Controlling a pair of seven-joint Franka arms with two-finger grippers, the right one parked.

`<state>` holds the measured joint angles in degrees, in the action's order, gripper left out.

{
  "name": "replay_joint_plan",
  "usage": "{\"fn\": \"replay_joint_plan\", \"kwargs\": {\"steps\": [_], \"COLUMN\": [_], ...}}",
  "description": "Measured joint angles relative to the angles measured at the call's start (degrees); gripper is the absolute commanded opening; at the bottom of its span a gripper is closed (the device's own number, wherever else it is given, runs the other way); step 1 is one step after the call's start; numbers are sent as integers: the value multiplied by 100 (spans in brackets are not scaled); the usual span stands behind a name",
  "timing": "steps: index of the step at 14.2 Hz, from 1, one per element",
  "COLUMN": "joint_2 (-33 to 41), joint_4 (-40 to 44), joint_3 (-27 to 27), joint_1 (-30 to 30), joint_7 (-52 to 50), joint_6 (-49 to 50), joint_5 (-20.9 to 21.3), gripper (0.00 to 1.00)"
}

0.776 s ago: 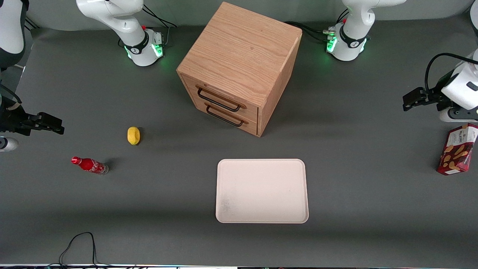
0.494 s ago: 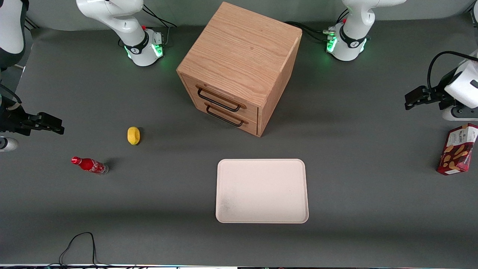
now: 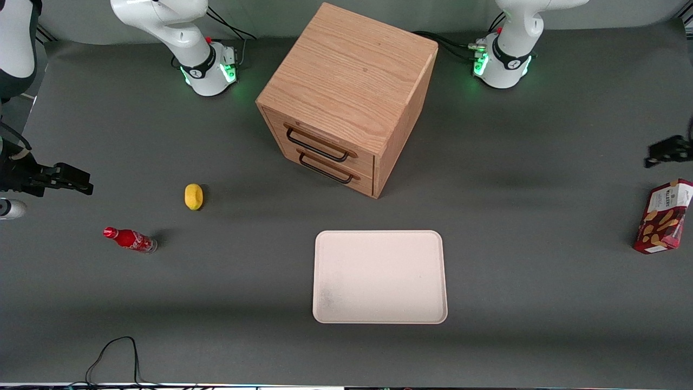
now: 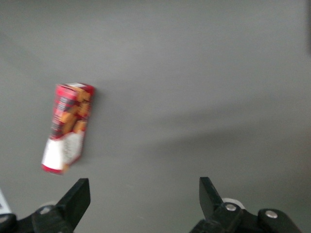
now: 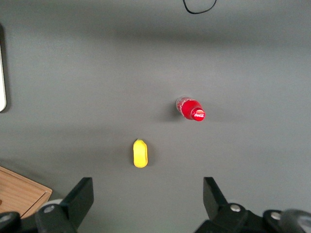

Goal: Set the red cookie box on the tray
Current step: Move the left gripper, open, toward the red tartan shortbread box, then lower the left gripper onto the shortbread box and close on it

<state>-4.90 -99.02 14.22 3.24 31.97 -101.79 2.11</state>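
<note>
The red cookie box (image 3: 664, 218) lies on the grey table at the working arm's end; it also shows in the left wrist view (image 4: 68, 127). The pale pinkish-white tray (image 3: 380, 277) sits bare near the front camera, in front of the wooden cabinet. My left gripper (image 3: 667, 151) is mostly out of the front view at the edge, above the table and a little farther from the camera than the box. In the left wrist view the gripper (image 4: 143, 194) is open and empty, with the box off to one side of its fingers.
A wooden two-drawer cabinet (image 3: 346, 97) stands mid-table, farther from the camera than the tray. A yellow lemon (image 3: 193, 196) and a small red soda bottle (image 3: 130, 239) lie toward the parked arm's end. A black cable (image 3: 116, 352) loops at the table's near edge.
The left arm has swung outward toward its end of the table, so only the gripper's dark tip shows in the front view. The box and tray have not moved.
</note>
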Motion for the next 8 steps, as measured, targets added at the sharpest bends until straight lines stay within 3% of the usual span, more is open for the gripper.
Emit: {"fn": "replay_joint_plan", "kwargs": {"steps": [5, 8], "joint_2": [-900, -1498], "joint_4": [-27, -23], "joint_3": [395, 408], "joint_1": [504, 913], "joint_7": [2473, 3702], "joint_6": [-1371, -1884], "joint_5": [-25, -480], "gripper": [100, 100]}}
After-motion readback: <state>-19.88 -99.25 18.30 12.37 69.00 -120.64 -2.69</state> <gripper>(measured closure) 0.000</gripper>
